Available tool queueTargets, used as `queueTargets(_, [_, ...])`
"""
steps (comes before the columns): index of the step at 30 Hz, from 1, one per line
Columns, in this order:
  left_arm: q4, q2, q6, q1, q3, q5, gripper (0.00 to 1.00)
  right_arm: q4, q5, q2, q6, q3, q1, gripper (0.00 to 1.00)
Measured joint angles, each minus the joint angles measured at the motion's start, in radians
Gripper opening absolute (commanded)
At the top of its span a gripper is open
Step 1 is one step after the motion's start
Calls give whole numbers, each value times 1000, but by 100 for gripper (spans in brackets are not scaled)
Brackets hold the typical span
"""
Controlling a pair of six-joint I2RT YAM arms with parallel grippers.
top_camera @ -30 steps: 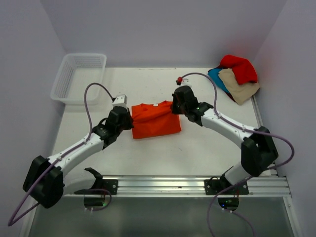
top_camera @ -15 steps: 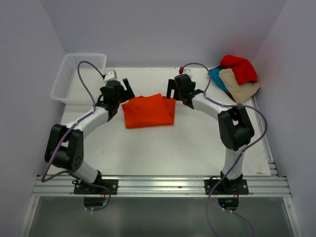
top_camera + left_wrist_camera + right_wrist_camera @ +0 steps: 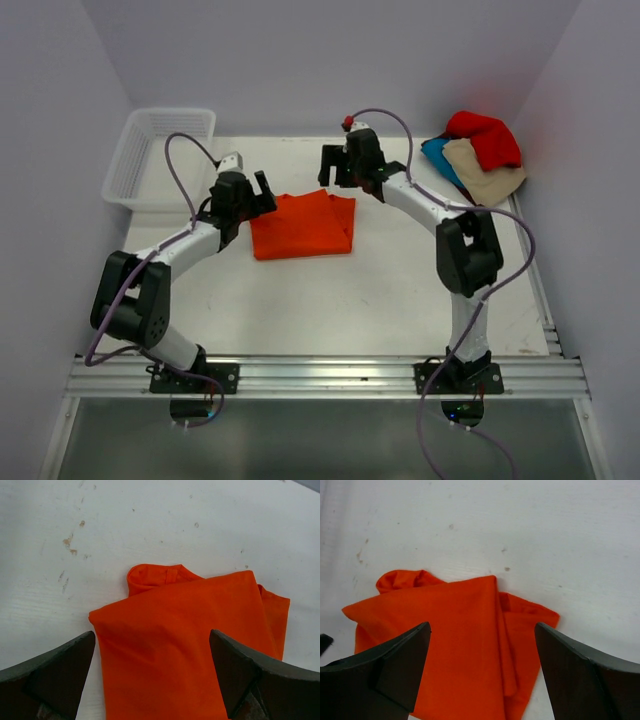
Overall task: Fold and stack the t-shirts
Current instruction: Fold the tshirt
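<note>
A bright orange t-shirt [image 3: 303, 225] lies folded into a rough rectangle on the white table. My left gripper [image 3: 262, 190] hovers at its left back corner, open and empty. In the left wrist view the left gripper [image 3: 152, 640] stands wide above the orange cloth [image 3: 190, 640]. My right gripper [image 3: 330, 168] hangs open just behind the shirt's back edge. In the right wrist view the right gripper [image 3: 482, 627] is spread over the folded orange cloth [image 3: 460, 645], with nothing in it. Red [image 3: 485, 138], beige [image 3: 483, 172] and teal-blue [image 3: 438, 155] t-shirts lie heaped at the back right.
A white mesh basket [image 3: 160, 155] stands at the table's back left corner. Grey walls close in the back and both sides. The rail [image 3: 320, 375] with the arm bases runs along the near edge.
Both grippers have opened and let go of the orange t-shirt, which now lies folded further back. Both arms have drawn back toward the far side, the right one staying at about the same height.
</note>
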State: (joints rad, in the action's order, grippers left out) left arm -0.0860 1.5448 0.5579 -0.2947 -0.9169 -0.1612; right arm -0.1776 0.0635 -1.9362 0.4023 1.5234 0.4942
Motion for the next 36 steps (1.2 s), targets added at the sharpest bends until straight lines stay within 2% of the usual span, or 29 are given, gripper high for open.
queueTargets(5, [-2,36,0,0,1,8,100,-103,-126,-235,-35,311,-2,86])
queueTargets(11, [-4,73,-3,2,1,-17,100,-200,-180,-359,-55,465,-4,84])
queueTargets(18, [-25,116,-14,34,12,-60,100,-227,-219,-416,-53,478,-18,75])
queueTargets(22, [-33,170,-20,60,12,-58,100,-228,-236,-442,-50,476,-24,65])
queueTargets(24, [-46,194,-21,65,12,-53,100,-227,-240,-449,-48,473,-26,63])
queueTargets(29, [-97,245,-23,66,13,-15,99,-225,-244,-453,-47,470,-27,51])
queueTargets(36, [-241,293,-29,71,18,84,94,-206,-257,-481,-45,459,-28,46])
